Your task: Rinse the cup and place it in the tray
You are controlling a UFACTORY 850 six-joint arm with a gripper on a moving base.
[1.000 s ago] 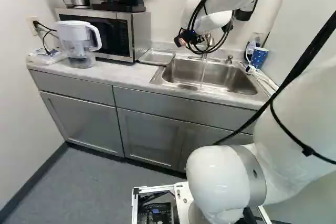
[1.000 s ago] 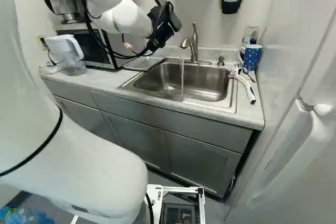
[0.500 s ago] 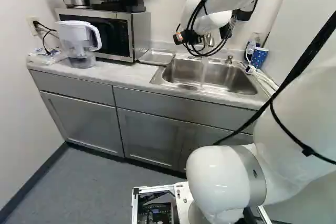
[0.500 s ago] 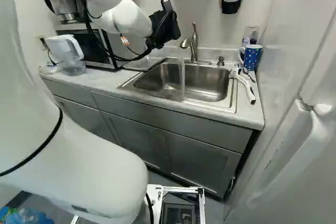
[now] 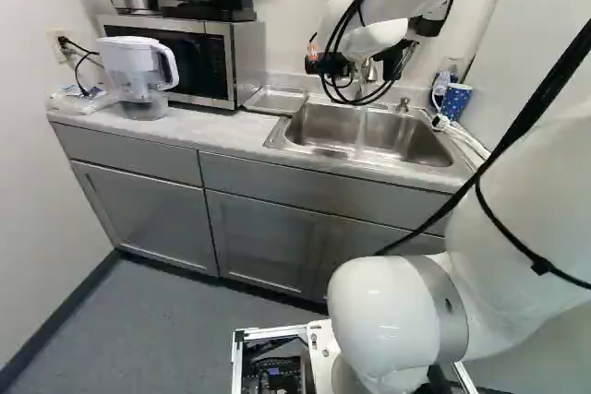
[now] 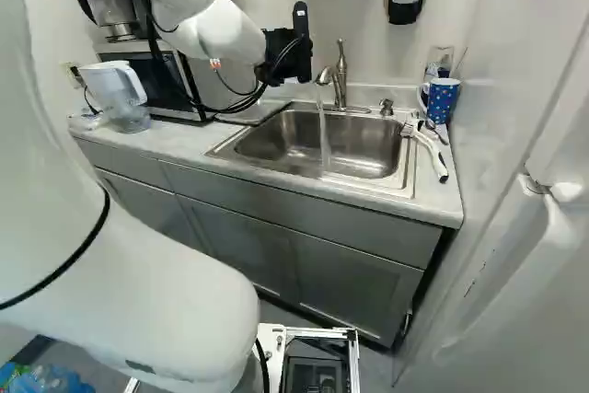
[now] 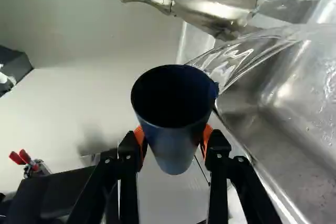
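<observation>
1. Dark blue, smooth and tapering to a narrower base, the round cup (image 7: 175, 142) is between the orange pads (image 7: 207, 136) in the wrist view, its wide open mouth partly facing the camera.
2. Black and two-fingered, the gripper (image 6: 290, 54) is clamped on that cup from both sides, and it hangs just beside the faucet in the right base view.
3. Brushed metal, with a curved neck, the faucet (image 6: 340, 80) stands behind the sink; in the wrist view its spout is close to the cup.
4. Clear water (image 7: 236, 59) touches the side of the cup's rim in the wrist view, and a slanting stream falls into the rectangular stainless steel sink (image 6: 276, 163).
5. Shallow, metallic and rectangular, the tray (image 5: 275, 101) lies on the pale counter (image 5: 214, 136) between the sink and the silver-and-black microwave (image 5: 242, 66); the cup is outside it.
6. White-lidded and clear-bodied, a pitcher (image 5: 137, 71) stands before the microwave.
7. Blue with a spotted pattern, a handled mug (image 6: 443, 98) stands beyond the sink's right end, near a white-handled brush (image 6: 429, 149).
</observation>
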